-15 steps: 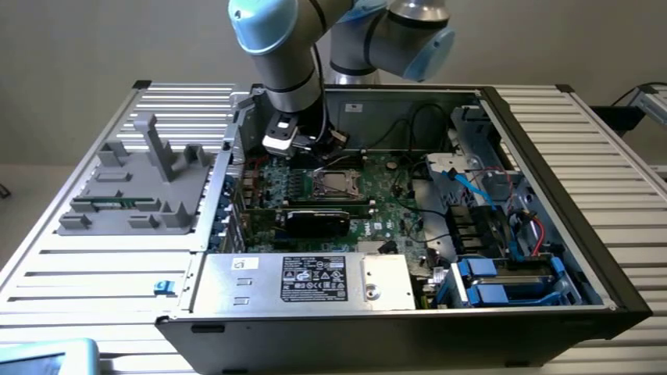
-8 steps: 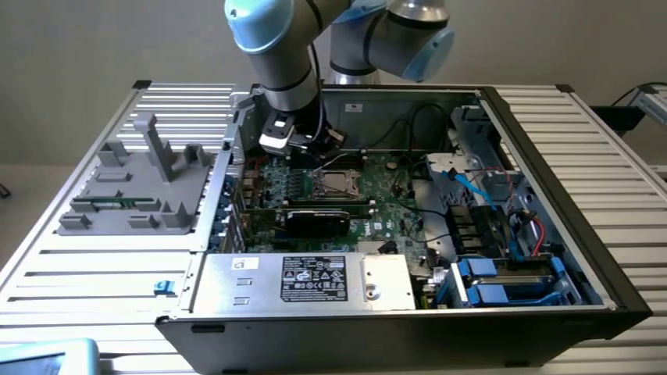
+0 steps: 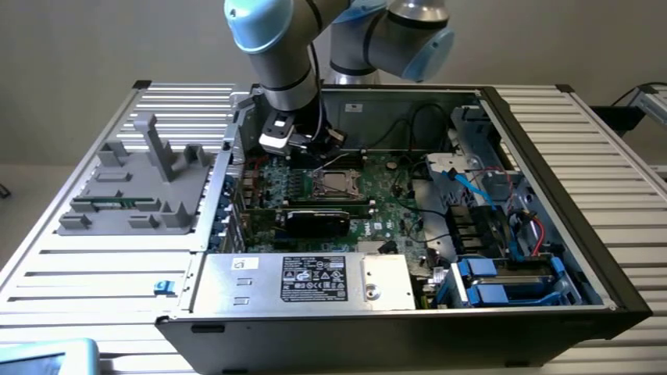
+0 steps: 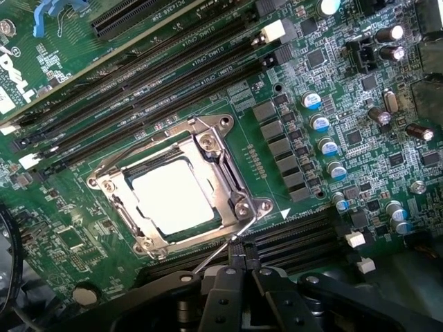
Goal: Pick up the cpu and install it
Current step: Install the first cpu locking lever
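The ribbed metal counter carries an open black computer case, lying on its side. The grey-and-blue arm reaches down into it from above. Inside the case, along the near wall, sits a silver power box with a white label in black print too fine to read. Blue drive holders fill the corner on the exterior view's right. Outside the case, on the exterior view's left, a grey moulded tray holds a green memory stick.

The case floor is a green circuit board. Large white letters at its edge, partly cut off, seem to read DELL. Small white print beside the long black memory slots begins with DIMM – the rest is not legible.

The metal-framed socket holds the cpu. The cpu lies flat inside, its bright top showing through the frame's window.

The claw hangs just beside the socket with its tips together and nothing visibly held – the end of a thin wire lever lies right at them.
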Robot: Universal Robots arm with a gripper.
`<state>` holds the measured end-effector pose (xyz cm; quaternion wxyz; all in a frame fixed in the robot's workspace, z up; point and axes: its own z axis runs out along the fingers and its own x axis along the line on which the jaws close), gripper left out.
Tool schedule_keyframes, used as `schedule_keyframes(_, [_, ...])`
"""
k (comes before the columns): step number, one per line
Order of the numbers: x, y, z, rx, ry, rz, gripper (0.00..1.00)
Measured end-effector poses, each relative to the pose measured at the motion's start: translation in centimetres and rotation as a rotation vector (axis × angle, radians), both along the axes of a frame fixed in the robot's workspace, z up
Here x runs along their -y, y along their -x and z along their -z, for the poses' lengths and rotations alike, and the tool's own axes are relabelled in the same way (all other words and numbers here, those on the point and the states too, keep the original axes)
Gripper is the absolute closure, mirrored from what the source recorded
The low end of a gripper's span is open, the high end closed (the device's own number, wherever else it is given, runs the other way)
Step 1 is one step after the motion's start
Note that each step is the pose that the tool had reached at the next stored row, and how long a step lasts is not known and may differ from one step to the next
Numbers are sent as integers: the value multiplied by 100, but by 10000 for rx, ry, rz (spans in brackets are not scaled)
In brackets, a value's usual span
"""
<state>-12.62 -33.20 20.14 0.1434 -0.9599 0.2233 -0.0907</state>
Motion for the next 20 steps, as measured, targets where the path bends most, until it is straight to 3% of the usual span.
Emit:
schedule_keyframes(10, [0,-1,28,83,10,117,89])
schedule_keyframes(20, [0,-26,50,96,63,286,89])
